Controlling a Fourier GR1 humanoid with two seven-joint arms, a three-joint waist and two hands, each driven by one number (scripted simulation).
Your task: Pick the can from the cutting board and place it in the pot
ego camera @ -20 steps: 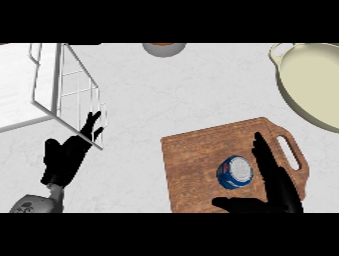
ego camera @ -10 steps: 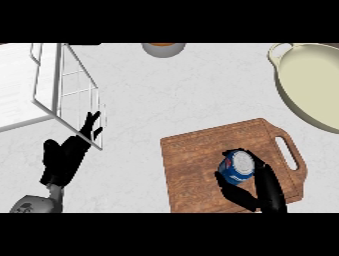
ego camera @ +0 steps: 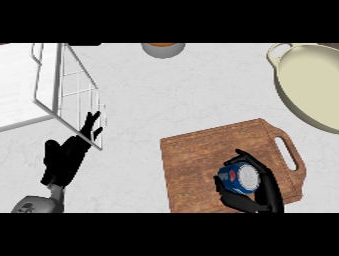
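Can point(ego camera: 240, 178): blue body, pale lid facing up toward the view, so the long axis is approx. vertical, poss. tilted a little. It sits over the middle of the cutting board point(ego camera: 201, 157). Whether the base touches the board or is just clear of it cannot be told from above.

R hand point(ego camera: 266, 194): fingers and thumb curled round the can from the near and right sides, gripping it. Grasp step looks complete; lift and carry not yet done.

L hand point(ego camera: 63, 159): open, fingers relaxed and pointing up, resting on the tabletop point(ego camera: 172, 95) at the view's left, just beside the corner of the wire rack point(ego camera: 67, 85). Well apart from the can; no part in this step.

Key relation: pot point(ego camera: 284, 82) lies away from the robot and to its right of the can, i.e. diagonally up-right in the view, at the far-right corner. Its cream interior is open and unobstructed. The board's handle end point(ego camera: 296, 152) lies between can and pot.

Judgement: R hand is the nearer one by a wide margin. The next move calls for a vertical lift to clear the board, then a diagonal carry forward and right, with enough height to pass the pot's near rim before lowering. Keep the axis upright during transfer.

Misc.: a small round vessel point(ego camera: 162, 48) at the far edge is off the path.
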